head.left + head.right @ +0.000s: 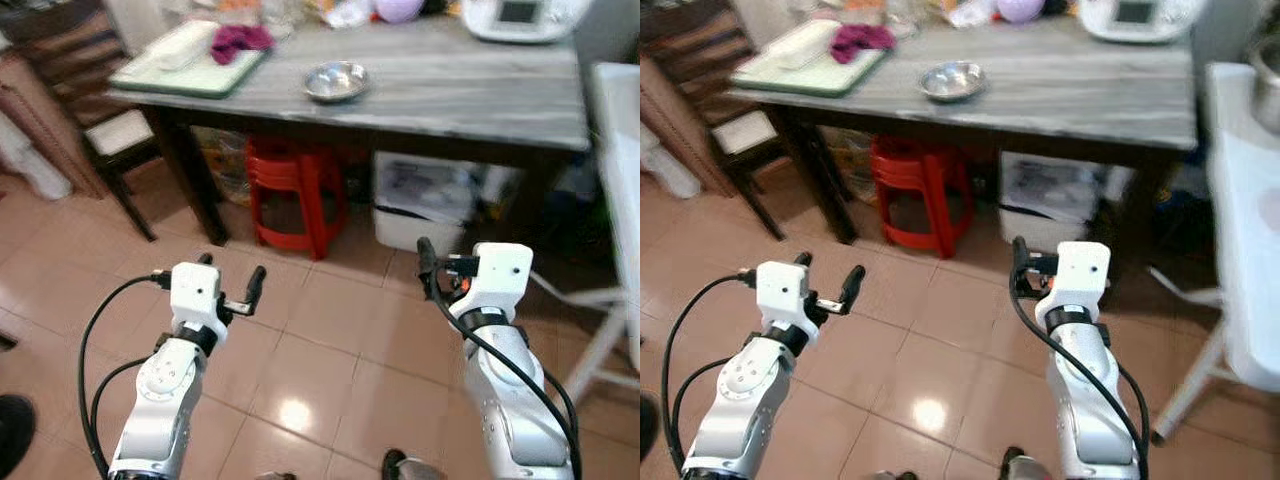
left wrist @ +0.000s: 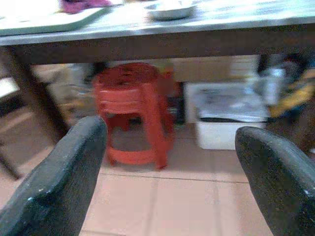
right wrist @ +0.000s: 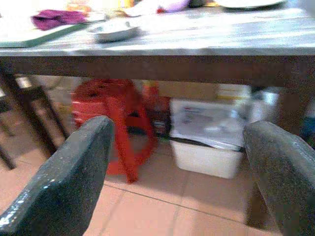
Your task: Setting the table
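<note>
No writing is legible from my head views: a grey wood-grain table [image 1: 470, 95] on dark legs carries a round steel bowl [image 1: 336, 80] near its front edge, a pale green tray [image 1: 190, 62] with a magenta cloth [image 1: 240, 40], and a white appliance [image 1: 520, 18], above glossy terracotta floor tiles [image 1: 330, 340]. My left wrist view shows the left gripper [image 2: 170, 172] spread wide and empty before stacked red plastic stools [image 2: 135, 110]. My right wrist view shows the right gripper [image 3: 177, 172] likewise wide and empty, facing a white lidded bin [image 3: 206, 142] under the table.
</note>
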Controlling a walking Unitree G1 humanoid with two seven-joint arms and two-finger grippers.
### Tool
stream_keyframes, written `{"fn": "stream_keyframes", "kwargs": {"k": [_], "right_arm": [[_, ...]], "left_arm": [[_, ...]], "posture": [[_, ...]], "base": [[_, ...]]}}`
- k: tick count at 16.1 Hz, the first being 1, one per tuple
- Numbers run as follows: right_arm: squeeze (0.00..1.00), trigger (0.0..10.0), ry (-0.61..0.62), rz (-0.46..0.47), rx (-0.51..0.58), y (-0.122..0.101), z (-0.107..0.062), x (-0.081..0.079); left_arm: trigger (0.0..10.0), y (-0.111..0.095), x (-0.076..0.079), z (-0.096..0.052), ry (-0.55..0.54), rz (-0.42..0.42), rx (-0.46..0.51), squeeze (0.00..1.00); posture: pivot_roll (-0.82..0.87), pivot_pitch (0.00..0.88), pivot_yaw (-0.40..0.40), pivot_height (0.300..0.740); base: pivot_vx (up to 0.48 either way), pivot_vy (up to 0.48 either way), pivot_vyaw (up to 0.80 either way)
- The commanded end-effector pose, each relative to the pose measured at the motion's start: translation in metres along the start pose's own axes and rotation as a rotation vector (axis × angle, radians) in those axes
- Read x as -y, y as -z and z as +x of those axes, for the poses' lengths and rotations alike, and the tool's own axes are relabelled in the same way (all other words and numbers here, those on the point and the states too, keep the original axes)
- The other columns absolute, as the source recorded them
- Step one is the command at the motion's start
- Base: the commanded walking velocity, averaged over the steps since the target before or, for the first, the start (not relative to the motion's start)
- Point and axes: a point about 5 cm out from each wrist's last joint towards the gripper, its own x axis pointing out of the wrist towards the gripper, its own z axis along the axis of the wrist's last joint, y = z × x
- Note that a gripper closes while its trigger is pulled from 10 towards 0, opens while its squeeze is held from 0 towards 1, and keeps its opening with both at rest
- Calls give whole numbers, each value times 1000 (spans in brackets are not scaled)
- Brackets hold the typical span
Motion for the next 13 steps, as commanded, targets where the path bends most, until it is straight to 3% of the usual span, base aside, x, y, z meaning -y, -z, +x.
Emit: {"fn": "stream_keyframes", "kwargs": {"k": [1,3,6,13], "right_arm": [[0,10000,-13,5,7,-2,2,-5],[0,10000,-1,4,16,-3,3,-4],[0,10000,-6,2,15,-3,4,-4],[0,10000,-19,-12,27,-5,6,-5]], "left_arm": [[10000,2,-3,-5,-10,-4,-11,0],[10000,2,-3,-4,-3,-12,-11,0],[10000,1,-4,-4,-3,-12,-10,0],[10000,2,0,-5,-1,-29,-8,0]], "posture": [[-96,156,122,740],[-95,153,123,740],[-93,151,120,740],[-93,146,106,740]], "base": [[0,0,0],[0,0,0],[0,0,-627],[0,-43,0]]}}
